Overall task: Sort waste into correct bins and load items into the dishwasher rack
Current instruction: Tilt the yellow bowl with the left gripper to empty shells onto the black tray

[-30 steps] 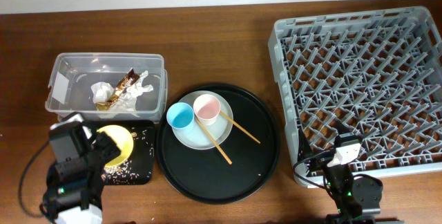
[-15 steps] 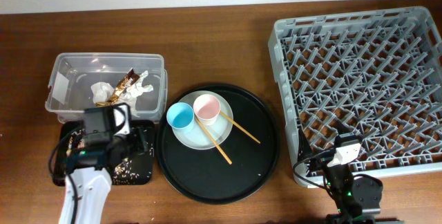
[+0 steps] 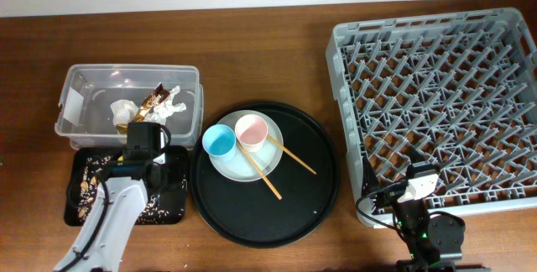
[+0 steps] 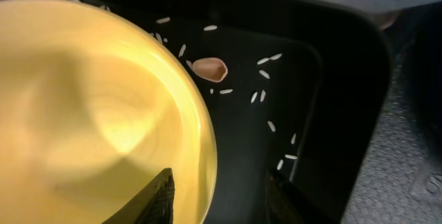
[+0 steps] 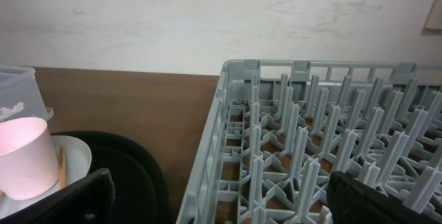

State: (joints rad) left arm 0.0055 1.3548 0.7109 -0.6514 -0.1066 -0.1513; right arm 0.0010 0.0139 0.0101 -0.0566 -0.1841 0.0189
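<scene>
Left hand (image 4: 219, 182) is closing on the glossy yellow bowl (image 4: 90, 113) over a grain-strewn black tray (image 4: 304, 58) (right hand (image 5: 219, 182) gapes wide).

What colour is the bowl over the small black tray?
Yellow; the bowl shows best in left wrist view.

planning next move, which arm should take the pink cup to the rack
Right. The right gripper is open beside the dishwasher rack, with the pink cup in its wrist view. The left gripper is closing on the yellow bowl over the small black tray.
</scene>
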